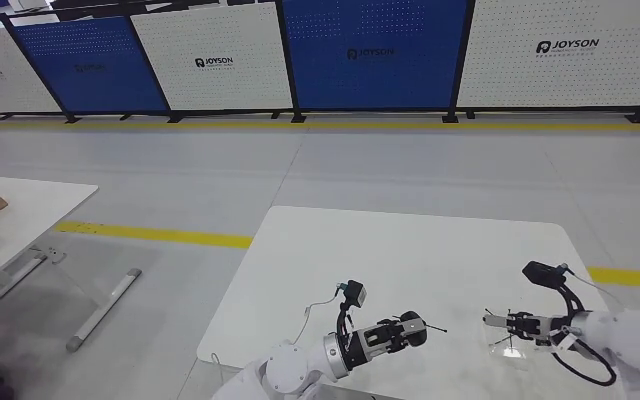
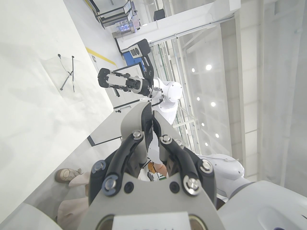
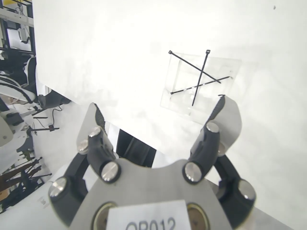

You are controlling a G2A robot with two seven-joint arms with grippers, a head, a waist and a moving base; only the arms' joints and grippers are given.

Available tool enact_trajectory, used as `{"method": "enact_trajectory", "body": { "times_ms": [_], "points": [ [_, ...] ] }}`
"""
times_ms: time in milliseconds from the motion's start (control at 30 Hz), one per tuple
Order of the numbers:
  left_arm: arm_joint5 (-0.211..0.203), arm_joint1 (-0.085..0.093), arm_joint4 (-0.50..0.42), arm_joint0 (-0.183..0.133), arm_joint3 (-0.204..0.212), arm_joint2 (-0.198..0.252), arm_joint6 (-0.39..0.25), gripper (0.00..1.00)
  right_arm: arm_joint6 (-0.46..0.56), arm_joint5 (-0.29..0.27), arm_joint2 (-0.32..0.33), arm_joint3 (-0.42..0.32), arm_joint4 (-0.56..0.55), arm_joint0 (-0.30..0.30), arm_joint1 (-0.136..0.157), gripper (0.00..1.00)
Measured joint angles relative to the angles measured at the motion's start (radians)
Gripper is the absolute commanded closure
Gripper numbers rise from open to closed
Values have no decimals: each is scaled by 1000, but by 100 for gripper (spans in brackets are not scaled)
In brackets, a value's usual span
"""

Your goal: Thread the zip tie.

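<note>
While three black zip ties (image 3: 202, 71) lie crossed over each other on a clear plastic tray (image 3: 224, 64), a fourth zip tie (image 1: 437, 328) sticks out of the left gripper (image 2: 151, 107), its head end pointing right. All three loose ties lie straight, each with a small square head at one end, overlapping near the tray's middle.

The tray sits flat on the white counter (image 3: 120, 29), in its right part close to the near edge.

Right gripper (image 3: 158, 101) hangs above the counter near the tray, apart from it. Its fingers (image 3: 226, 111) are released and spread wide, with nothing between them.

Left gripper is by the near edge, about mid-counter, left of the tray and well apart from it. Its fingers (image 2: 134, 120) are clenched, dark pads pressed together. The grasp on the fourth tie is hard to make out in the left wrist view. The top view shows the strip coming out at the tip.

The two grippers point toward each other with a gap between them.

Beyond the counter is grey floor (image 1: 300, 170) with a yellow line (image 1: 150, 234) across it. Blue and white pegboard panels (image 1: 375, 50) stand along the far side. A white table (image 1: 30, 205) stands off to the far left.
</note>
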Motion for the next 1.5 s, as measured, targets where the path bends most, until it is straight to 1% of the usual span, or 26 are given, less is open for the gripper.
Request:
{"method": "enact_trajectory", "body": {
  "times_ms": [100, 367, 433, 533, 567, 600, 633, 667, 700, 733, 867, 967, 1067, 1400, 1500],
  "points": [
    [0, 0, 0, 0, 0, 0, 0, 100, 5, 9, -14, 6, -5, 16, 0, 0],
    [0, 0, 0, 0, 0, 0, 0, 100, 5, 8, -14, 6, -4, 16, 0, 0],
    [0, 0, 0, 0, 0, 0, 0, 100, -11, 9, -18, 9, -12, 9, -1, 0],
    [0, 0, 0, 0, 0, 0, 0, 100, -29, 45, -26, 5, -48, 11, 1, 0],
    [0, 0, 0, 0, 0, 0, 0, 100, -27, 56, -29, 2, -58, 13, 1, 18],
    [0, 0, 0, 0, 0, 0, 0, 100, -24, 66, -31, 2, -62, 15, 1, 33],
    [0, 0, 0, 0, 0, 0, 0, 100, -20, 76, -33, 2, -66, 18, 1, 36],
    [0, 0, 0, 0, 0, 0, 0, 100, -16, 87, -36, 3, -71, 23, 2, 51],
    [0, 0, 0, 0, 0, 0, 0, 100, -14, 92, -38, 5, -73, 26, 2, 56],
    [0, 0, 0, 0, 0, 0, 0, 100, -11, 97, -41, 8, -77, 29, 2, 59],
    [0, 0, 0, 0, 0, 0, 0, 100, 9, 119, -60, 21, -99, 48, 2, 65],
    [0, 0, 0, 0, 0, 0, 0, 100, 17, 138, -77, 34, -114, 63, 1, 63],
    [0, 0, 0, 0, 0, 0, 0, 100, 16, 139, -84, 68, -128, 78, -1, 66],
    [0, 0, 0, 0, 0, 0, 0, 100, 16, 138, -146, 151, -188, 135, -26, 65],
    [0, 0, 0, 0, 0, 0, 0, 100, 16, 138, -169, 173, -198, 152, -33, 71]
  ]
}}
